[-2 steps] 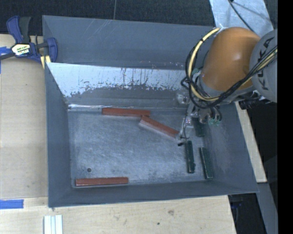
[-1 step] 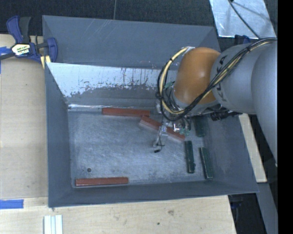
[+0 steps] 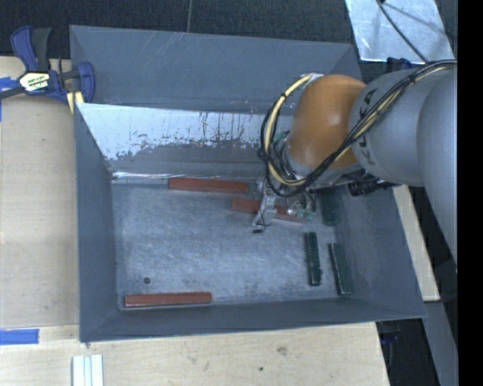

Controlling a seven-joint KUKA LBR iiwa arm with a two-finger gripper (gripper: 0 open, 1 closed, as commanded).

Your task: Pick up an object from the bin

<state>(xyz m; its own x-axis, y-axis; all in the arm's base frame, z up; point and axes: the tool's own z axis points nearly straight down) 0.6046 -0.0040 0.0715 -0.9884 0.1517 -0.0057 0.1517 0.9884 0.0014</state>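
My gripper (image 3: 262, 215) is down near the bin floor, right of the middle and towards the back wall. A short reddish-brown block (image 3: 243, 206) lies right at its left side, and another brown bit (image 3: 286, 211) shows just to its right under the wrist. Whether these are one piece I cannot tell. A long reddish-brown stick (image 3: 208, 186) lies flat along the back edge of the floor, its right end close to the gripper.
Two dark green sticks (image 3: 312, 258) (image 3: 340, 268) lie side by side at the right of the floor, and a third dark one (image 3: 328, 208) sits partly under the arm. Another reddish-brown stick (image 3: 167, 299) lies along the front edge at left.
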